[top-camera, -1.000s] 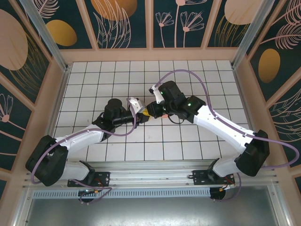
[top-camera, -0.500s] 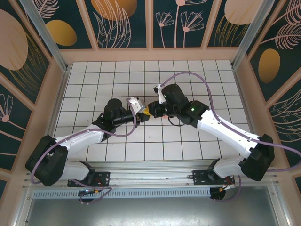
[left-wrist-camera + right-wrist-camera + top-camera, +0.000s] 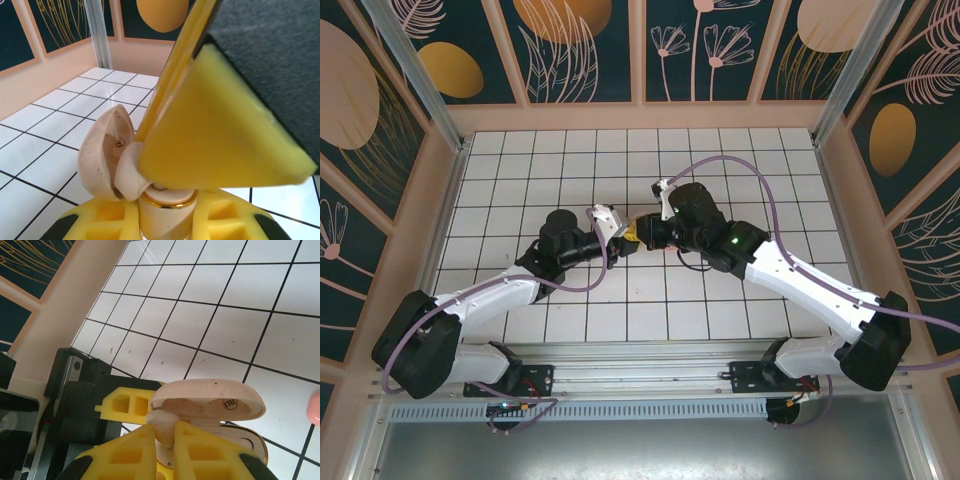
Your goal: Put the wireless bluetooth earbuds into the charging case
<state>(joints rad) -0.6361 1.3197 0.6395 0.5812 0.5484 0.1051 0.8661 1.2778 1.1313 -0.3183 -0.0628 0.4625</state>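
My left gripper [image 3: 619, 236] [image 3: 165, 212] is shut on the charging case [image 3: 165, 217], a cream body with a gold rim. Its lid [image 3: 100, 155] [image 3: 207, 400] stands open. My right gripper [image 3: 639, 235] [image 3: 165, 432] meets it at mid-table and is shut on one pale-pink earbud [image 3: 162, 426] [image 3: 129, 170]. The earbud sits at the case's mouth, just under the open lid and touching the rim. In the left wrist view the right gripper's large yellow finger [image 3: 215, 125] covers most of the case opening. The case's inner wells are hidden.
A pink rounded thing [image 3: 315, 407] lies on the white tiled floor [image 3: 720, 160] at the right edge of the right wrist view, cut off by the frame. Peach walls [image 3: 445, 200] ring the floor. The right arm's purple cable [image 3: 740, 165] arcs above it.
The right arm has swung its elbow and shoulder to the right while its gripper stayed at the case, shifting slightly to the right. The left arm has held still.
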